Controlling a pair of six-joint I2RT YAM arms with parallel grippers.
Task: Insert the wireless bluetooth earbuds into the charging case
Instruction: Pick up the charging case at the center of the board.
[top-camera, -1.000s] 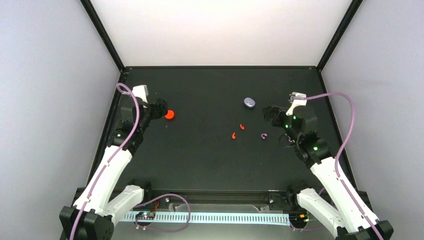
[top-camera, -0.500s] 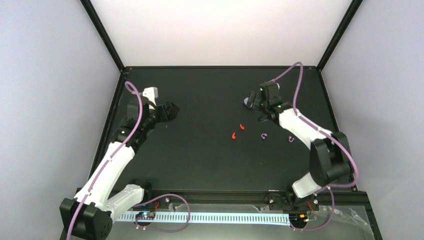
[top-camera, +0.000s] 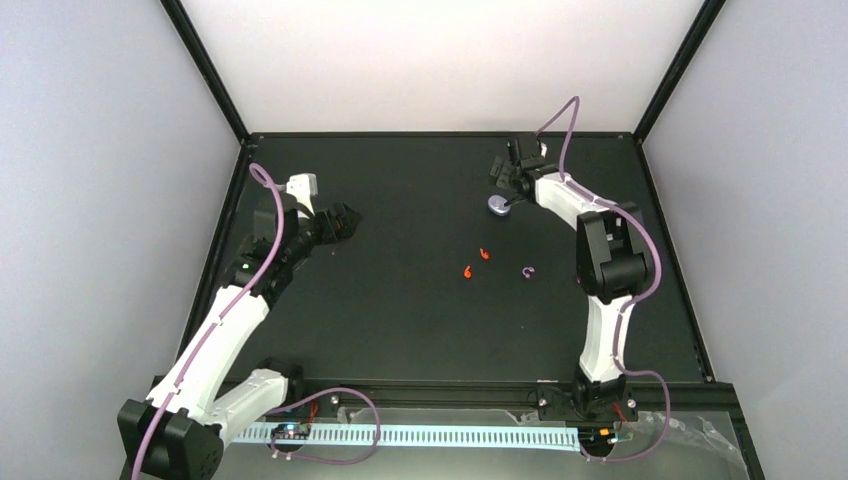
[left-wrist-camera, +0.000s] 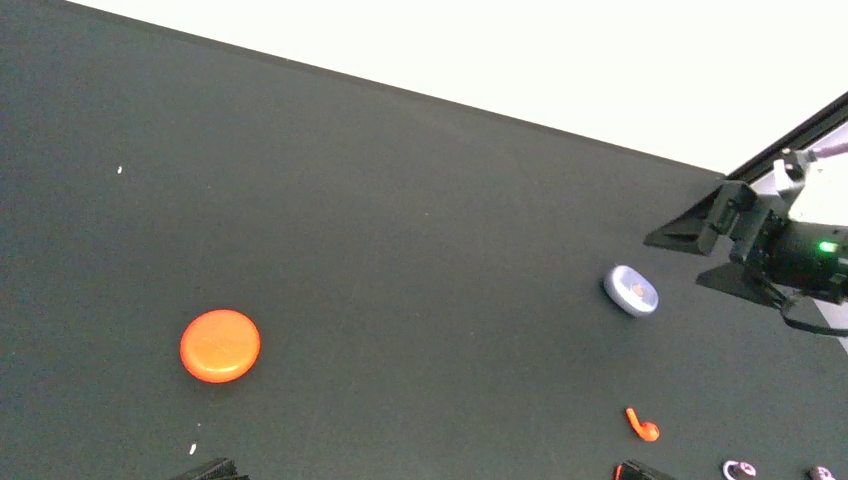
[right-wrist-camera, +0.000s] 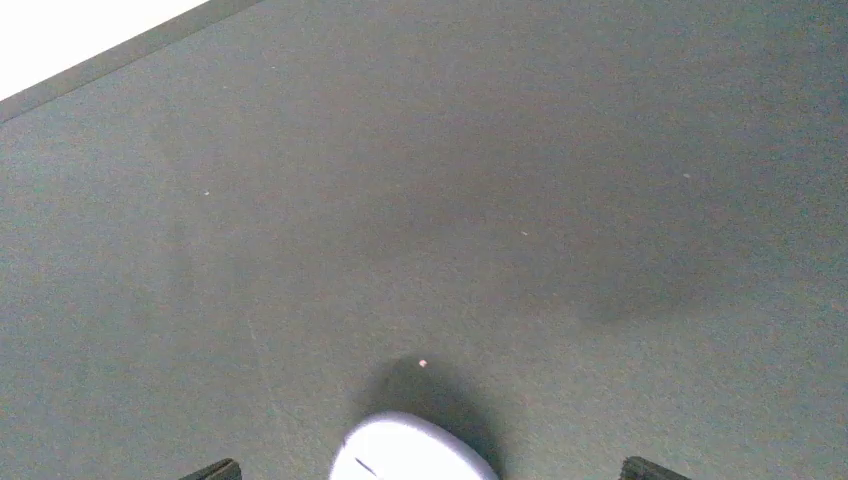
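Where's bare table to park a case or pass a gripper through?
Widest: the near half of the table, from its near edge up to the red earbuds. Also the middle strip between the orange case and the purple case. Crowded: right of centre, where those earbuds, a purple earbud and the right arm sit close together.

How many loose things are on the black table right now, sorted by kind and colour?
Red-orange earbuds: 2
Purple earbuds: 2 (the second shows only at the bottom edge of the left wrist view)
Orange case: 1
Pale purple case: 1
Total: 6
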